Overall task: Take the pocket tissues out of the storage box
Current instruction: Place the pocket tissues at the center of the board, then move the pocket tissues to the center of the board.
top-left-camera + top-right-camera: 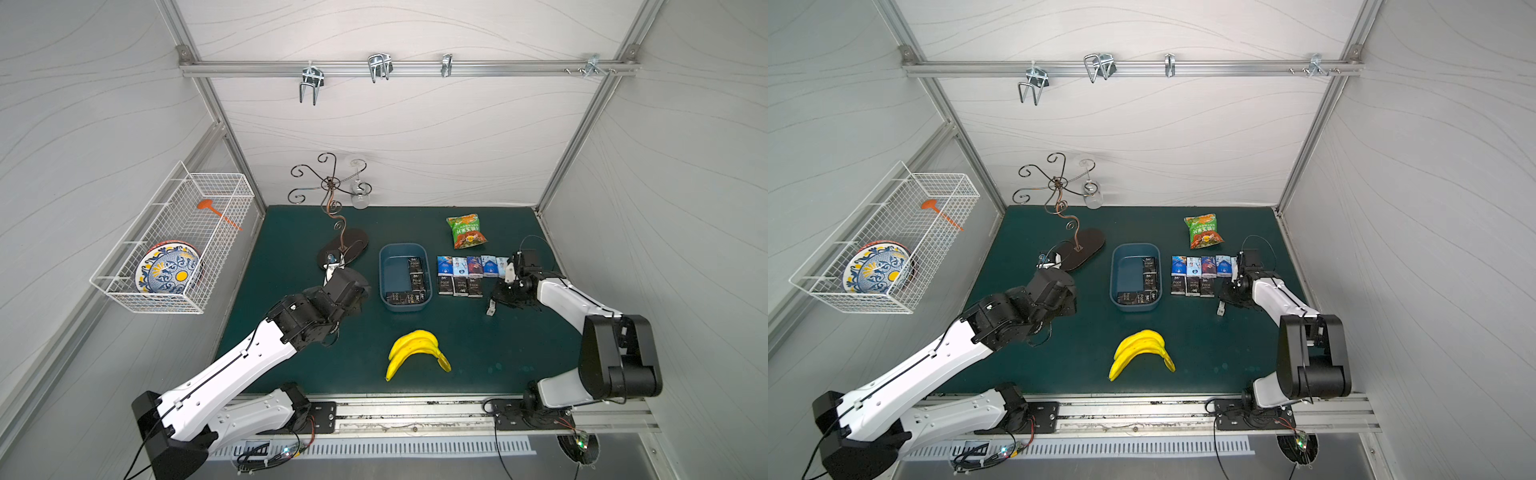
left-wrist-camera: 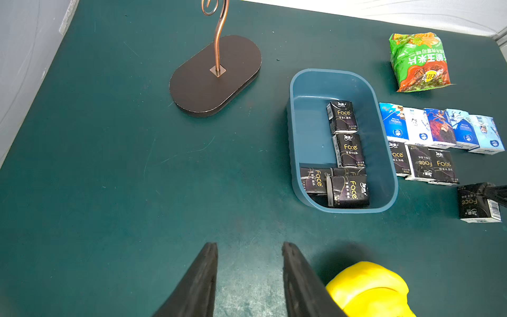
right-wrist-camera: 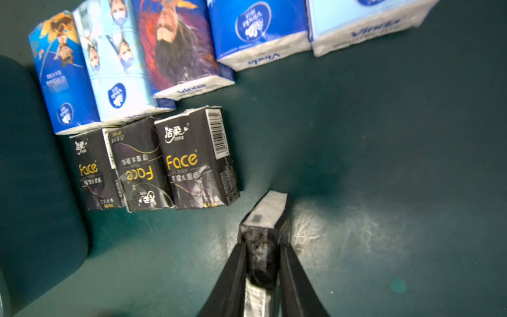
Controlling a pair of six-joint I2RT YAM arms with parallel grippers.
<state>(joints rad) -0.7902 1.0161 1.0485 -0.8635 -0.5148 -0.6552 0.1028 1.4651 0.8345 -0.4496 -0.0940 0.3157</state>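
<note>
The blue-grey storage box [image 1: 402,246] [image 2: 332,72] sits mid-table. Several black pocket tissues [image 1: 417,274] [image 2: 347,149] lie inside it along its right and near sides. Just right of the box, more packs [image 1: 461,274] [image 3: 164,109] lie in two rows on the mat: blue printed ones behind, black ones in front. My right gripper [image 3: 262,245] is shut on one black pack [image 3: 263,219] [image 2: 477,203], held on edge low at the mat, right of the black row. My left gripper [image 2: 249,244] hovers left of the box, open and empty.
A yellow banana bunch [image 1: 415,351] lies near the front. A green-orange snack bag [image 1: 466,230] is behind the rows. A curly metal stand with an oval base [image 1: 345,249] and a glass [image 1: 360,195] stand back left. A wire basket [image 1: 174,237] hangs on the left wall.
</note>
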